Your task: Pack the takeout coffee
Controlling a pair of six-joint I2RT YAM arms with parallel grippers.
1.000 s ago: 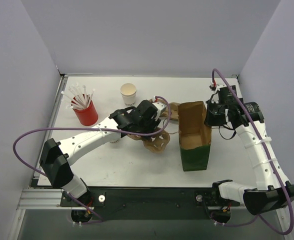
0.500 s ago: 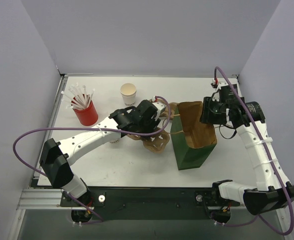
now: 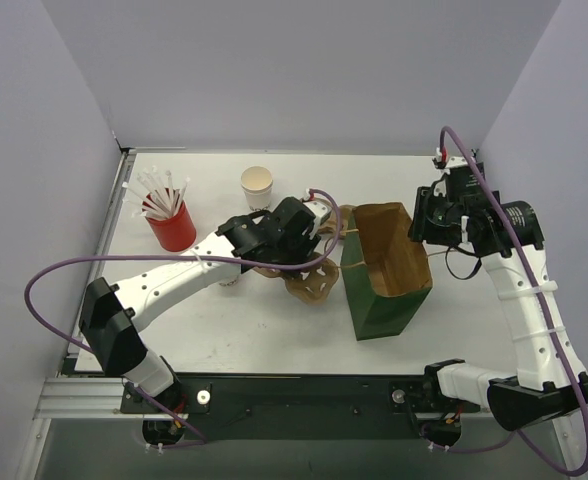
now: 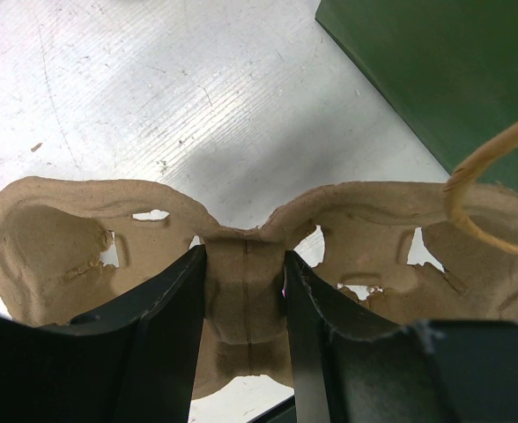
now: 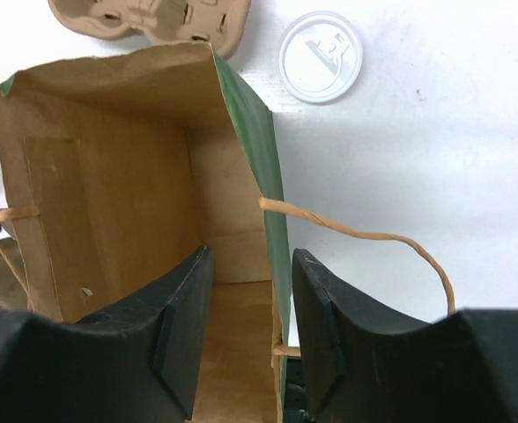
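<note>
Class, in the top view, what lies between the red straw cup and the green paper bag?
The left tool, gripping a brown pulp cup carrier; the top view shows both.

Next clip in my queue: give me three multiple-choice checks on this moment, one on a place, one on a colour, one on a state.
1. In the top view, where on the table does the red cup of straws stand?
A) near right corner
B) far left
C) near middle

2. What colour is the outside of the paper bag?
A) green
B) blue
C) white

3. What is the left tool doing?
A) hanging open over bare table
B) pinching a straw
C) clamped on the middle ridge of the pulp cup carrier

Answers:
1 B, it stands toward the far left corner.
2 A, the outer walls are green and the inside is brown.
3 C, the wrist view shows both fingers pressed against the ridge.
</note>
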